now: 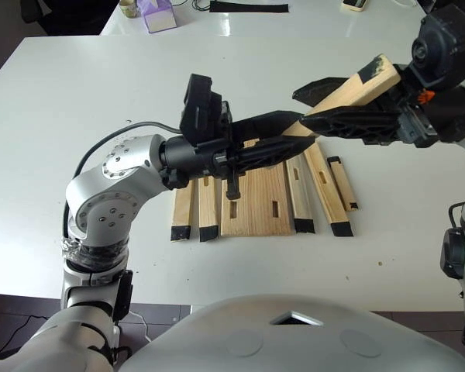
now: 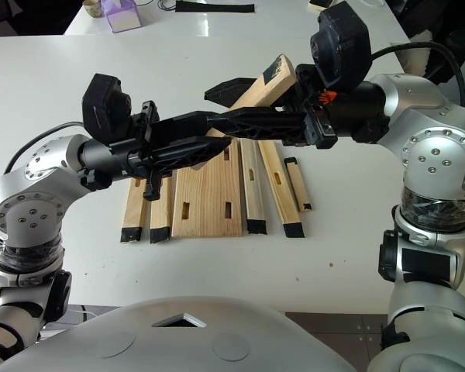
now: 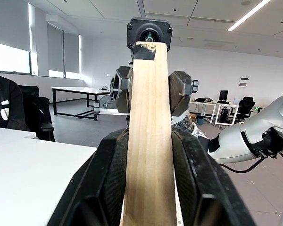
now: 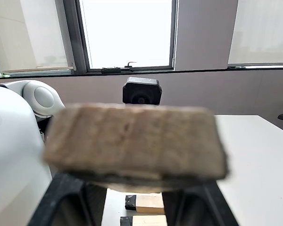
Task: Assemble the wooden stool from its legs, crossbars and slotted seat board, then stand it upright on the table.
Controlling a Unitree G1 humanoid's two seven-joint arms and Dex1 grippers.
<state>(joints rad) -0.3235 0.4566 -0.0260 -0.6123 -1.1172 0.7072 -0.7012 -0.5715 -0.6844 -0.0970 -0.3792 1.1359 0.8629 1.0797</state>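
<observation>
Left eye view: my left gripper (image 1: 304,128) and right gripper (image 1: 298,107) both clamp one wooden leg (image 1: 368,81) above the table (image 1: 77,101), while the slotted seat board (image 1: 256,194) and remaining sticks (image 1: 323,182) lie flat below, nothing joined yet.

The tilted leg (image 1: 362,84) overhangs the seat board (image 1: 257,205)'s far end.

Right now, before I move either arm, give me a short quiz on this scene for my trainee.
1. True or false: the seat board stands upright on the table.
2. How many claws grip the raised leg? A) none B) one C) two
3. Fill in: the short crossbar lies to the robot's ____ of the seat board.
Key: 1 false, it lies flat. 2 C, left claw and right claw. 3 right.
</observation>
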